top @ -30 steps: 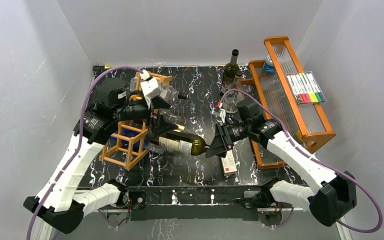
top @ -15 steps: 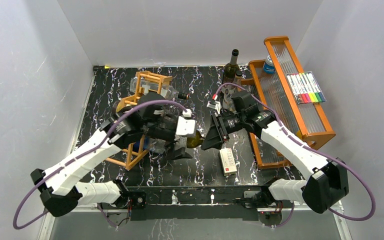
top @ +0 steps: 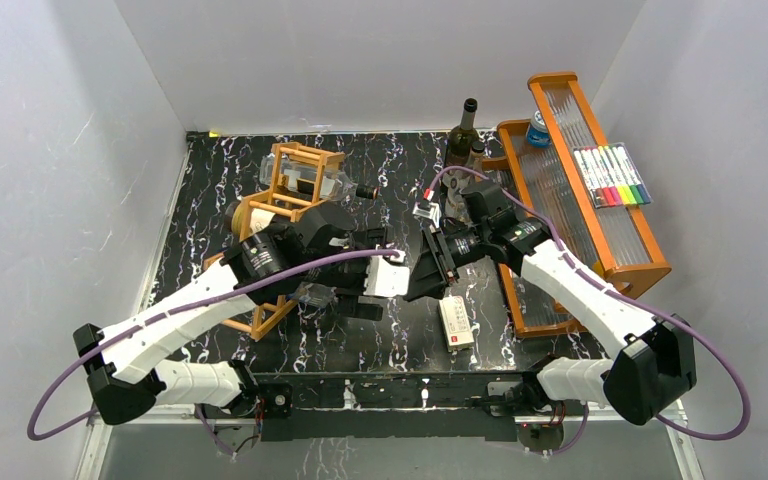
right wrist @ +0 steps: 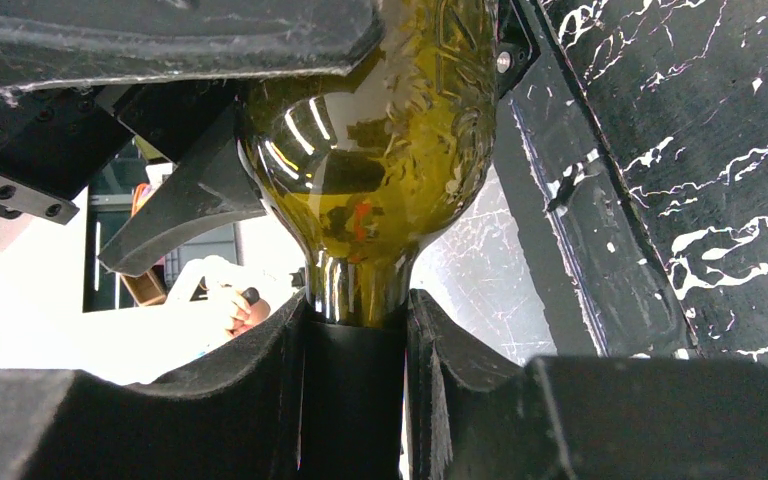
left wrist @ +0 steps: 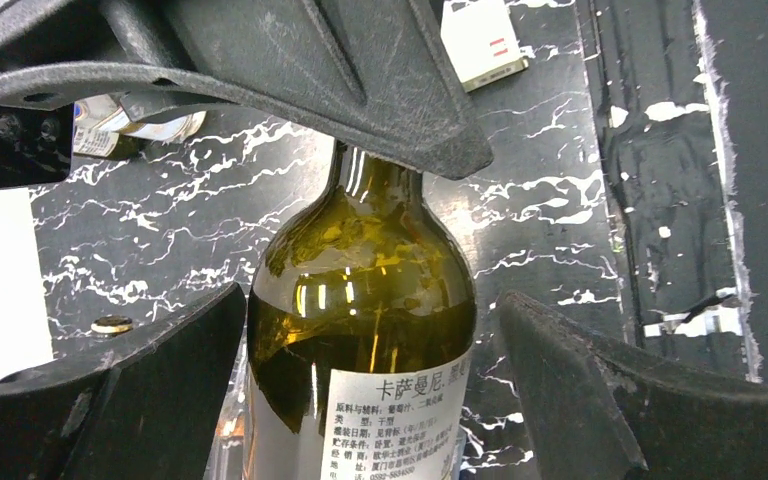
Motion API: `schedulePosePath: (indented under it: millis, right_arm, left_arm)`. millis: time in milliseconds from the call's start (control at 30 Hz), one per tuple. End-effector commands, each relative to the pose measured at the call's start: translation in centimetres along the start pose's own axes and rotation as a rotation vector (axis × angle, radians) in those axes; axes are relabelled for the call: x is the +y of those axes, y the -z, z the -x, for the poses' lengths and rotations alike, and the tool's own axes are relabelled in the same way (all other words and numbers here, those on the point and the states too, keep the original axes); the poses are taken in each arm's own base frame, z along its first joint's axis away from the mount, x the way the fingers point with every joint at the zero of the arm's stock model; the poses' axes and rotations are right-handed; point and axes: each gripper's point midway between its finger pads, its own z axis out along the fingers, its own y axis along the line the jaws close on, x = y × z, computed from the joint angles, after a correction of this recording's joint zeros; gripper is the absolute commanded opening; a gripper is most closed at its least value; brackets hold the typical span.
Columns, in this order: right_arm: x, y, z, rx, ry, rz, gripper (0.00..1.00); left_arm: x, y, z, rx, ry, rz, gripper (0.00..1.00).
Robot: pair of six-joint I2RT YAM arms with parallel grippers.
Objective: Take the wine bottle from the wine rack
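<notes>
The olive-green wine bottle (left wrist: 370, 290) with a white label lies between my two grippers, mostly hidden under the left arm in the top view. My right gripper (top: 422, 278) is shut on the bottle's black-capped neck (right wrist: 355, 390). My left gripper (top: 362, 298) is open and straddles the bottle's shoulder, with its fingers (left wrist: 160, 390) on either side and a gap on the right side. The orange-brown lattice wine rack (top: 305, 160) lies to the left behind the left arm, partly hidden.
A clear bottle (top: 345, 187) lies in the rack's far end. An upright dark bottle (top: 463, 135) stands at the back. An orange tiered tray (top: 628, 240) on the right holds markers (top: 612, 176) and a blue can (top: 538, 128). A white box (top: 457, 322) lies near the front.
The left arm has swung right from the rack, and its open gripper now sits over the bottle's shoulder. The right gripper shifted slightly away with the neck, then held still.
</notes>
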Motion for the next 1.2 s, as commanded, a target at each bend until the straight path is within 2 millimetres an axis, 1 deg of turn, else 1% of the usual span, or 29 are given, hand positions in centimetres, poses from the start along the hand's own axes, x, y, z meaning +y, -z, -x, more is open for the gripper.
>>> schedulePosePath:
  millis: [0, 233, 367, 400, 467, 500, 533, 567, 633, 700, 733, 833, 867, 1067, 1167]
  right_arm:
    - [5.2, 1.3, 0.5, 0.010, 0.204, 0.138, 0.00]
    - [5.5, 1.5, 0.0, 0.018, 0.209, 0.148, 0.00]
    - [6.0, 1.7, -0.2, 0.022, 0.218, 0.159, 0.00]
    - [6.1, 1.7, -0.2, 0.022, 0.220, 0.160, 0.00]
    - [6.1, 1.7, -0.3, 0.021, 0.223, 0.159, 0.00]
    - [6.1, 1.7, -0.4, 0.023, 0.222, 0.159, 0.00]
    - [6.0, 1.7, -0.3, 0.019, 0.224, 0.154, 0.00]
    - [5.9, 1.7, -0.2, 0.013, 0.224, 0.143, 0.01]
    - [5.4, 1.6, 0.1, -0.004, 0.228, 0.099, 0.16]
    - [4.7, 1.6, 0.4, -0.014, 0.235, 0.052, 0.25]
    - [4.3, 1.7, 0.4, -0.016, 0.224, 0.025, 0.33]
    - [3.7, 1.7, 0.8, -0.031, 0.238, -0.024, 0.44]
    - [3.7, 1.7, 1.0, -0.041, 0.243, -0.037, 0.49]
    - [4.0, 2.7, 2.8, -0.133, 0.281, -0.157, 0.86]
    - [4.9, 3.4, 3.7, -0.185, 0.314, -0.211, 0.96]
  left_arm:
    - [0.5, 0.0, -0.9, 0.056, -0.060, 0.027, 0.98]
    - [0.9, -0.2, -2.0, 0.089, -0.081, 0.065, 0.98]
    - [0.9, -0.4, -2.1, 0.089, -0.084, 0.067, 0.98]
    - [1.0, -0.4, -2.0, 0.084, -0.086, 0.069, 0.97]
    - [1.2, -0.4, -1.6, 0.074, -0.084, 0.077, 0.88]
    - [1.4, -0.3, -1.4, 0.067, -0.082, 0.087, 0.80]
    - [1.6, -0.2, -1.2, 0.060, -0.080, 0.097, 0.66]
    - [1.8, -0.1, -1.1, 0.054, -0.077, 0.110, 0.57]
    - [2.1, 0.1, -0.6, 0.034, -0.068, 0.132, 0.45]
    - [2.3, 0.2, -0.1, 0.013, -0.058, 0.147, 0.34]
    - [2.4, 0.3, 0.1, 0.005, -0.053, 0.151, 0.27]
    - [2.6, 0.5, 0.5, -0.006, -0.051, 0.158, 0.04]
    - [2.7, 0.5, 0.5, -0.006, -0.051, 0.160, 0.00]
    - [2.7, 0.7, 0.9, -0.013, -0.054, 0.154, 0.00]
    - [2.9, 0.8, 1.4, -0.028, -0.036, 0.158, 0.00]
